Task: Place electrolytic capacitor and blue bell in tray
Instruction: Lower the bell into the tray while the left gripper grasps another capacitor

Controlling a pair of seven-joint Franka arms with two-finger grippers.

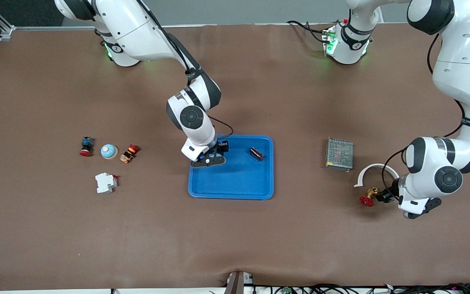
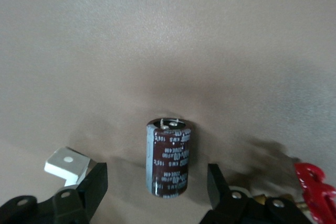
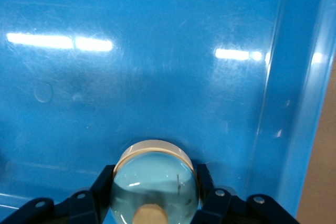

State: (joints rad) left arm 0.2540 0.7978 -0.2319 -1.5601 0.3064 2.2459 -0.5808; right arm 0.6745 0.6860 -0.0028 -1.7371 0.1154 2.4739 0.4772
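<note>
My right pincer (image 1: 209, 159) grips the blue bell (image 3: 155, 182) low over the tray (image 1: 231, 192); released tilted, I judge the bell may roll. My left pincer (image 2: 157, 174), wide around the electrolytic capacitor (image 2: 169, 156) lying on its side near the counter's left-arm edge, could shift it.

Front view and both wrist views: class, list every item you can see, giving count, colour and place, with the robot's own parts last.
tray: 1, bright blue, mid-table
blue bell: 1, pale blue, held over the tray
second bell: 1, pale blue, right arm's end
capacitor: 1, dark brown, lying on its side on the table
dark part: 1, maroon, in the tray
push buttons: 2, red-tipped, flanking the second bell
breaker: 1, white, nearer the camera than the second bell
mesh box: 1, grey, left arm's end
ring: 1, white, beside the valve
valve: 1, red
right gripper: clamping the blue bell
left gripper: open around the capacitor
</note>
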